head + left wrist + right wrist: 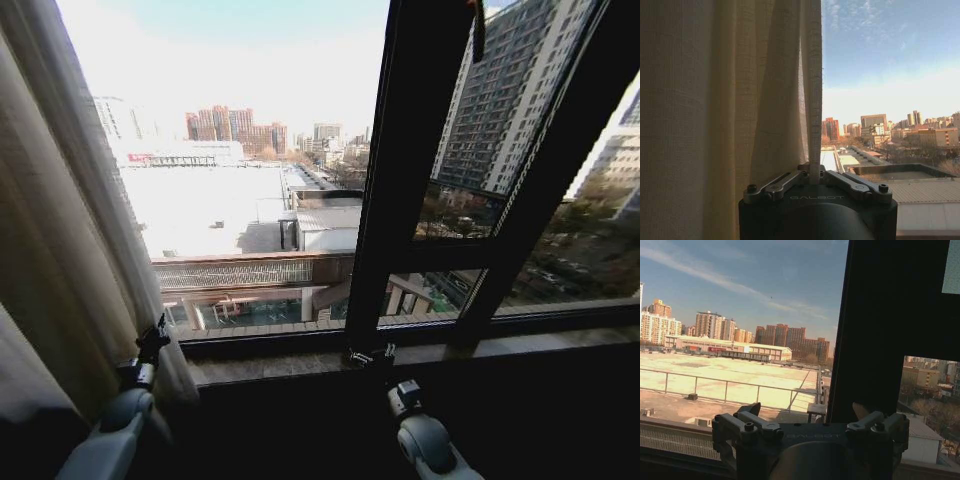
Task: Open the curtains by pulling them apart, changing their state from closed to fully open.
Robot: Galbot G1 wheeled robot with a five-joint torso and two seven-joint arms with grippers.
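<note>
**Left curtain drawn aside and gripped; the window mostly uncovered**

The curtain hangs bunched at the left edge of the window in the head view, a sheer, pale, pleated panel gathered against the wall side. One panel can be counted; whether a second hangs off to the right, the pictures do not tell. The glass in front of the robot lies bare, with rooftops and towers in plain sight, so the job looks largely done on this side. What is left, as a judgement, is at most a last tug to the left and whatever a right-hand panel may need.

The left gripper is closed narrowly on the free edge of the fabric, the hem rising straight up from between its fingers. In the head view it sits low at the left, at the foot of the gathered cloth, near the window sill.

The right gripper stands spread wide and holds nothing, low before the dark window frame bar. Two such slanting bars show, and two grippers.
</note>
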